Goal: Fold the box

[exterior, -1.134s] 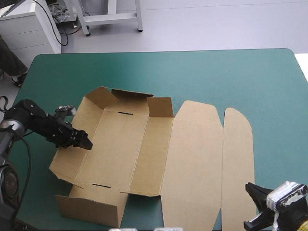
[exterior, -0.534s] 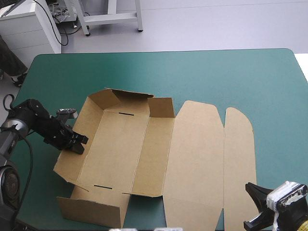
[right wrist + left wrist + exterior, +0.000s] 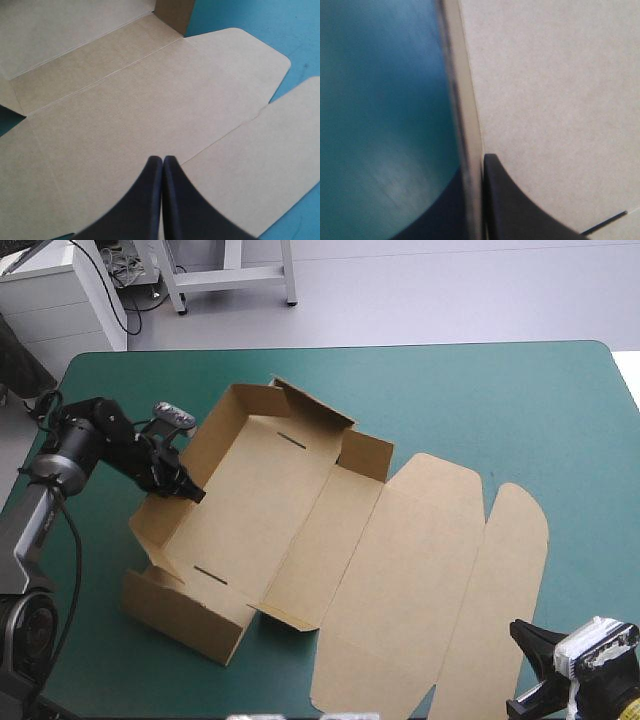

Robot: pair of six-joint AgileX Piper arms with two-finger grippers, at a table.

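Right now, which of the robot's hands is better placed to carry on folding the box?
Left, most likely. The left hand pinches a raised side wall of the box, the board's edge between its fingers. The right hand is shut on nothing, beyond the outer flap of the flat lid.

The brown cut-board box (image 3: 300, 530) fills the middle of the teal-green table cover (image 3: 500, 400): walls stand raised around its left part, the lid lies flat toward the near right corner. The black-fingered left gripper (image 3: 192, 492) pinches the left wall. Far and right edges lie bare.
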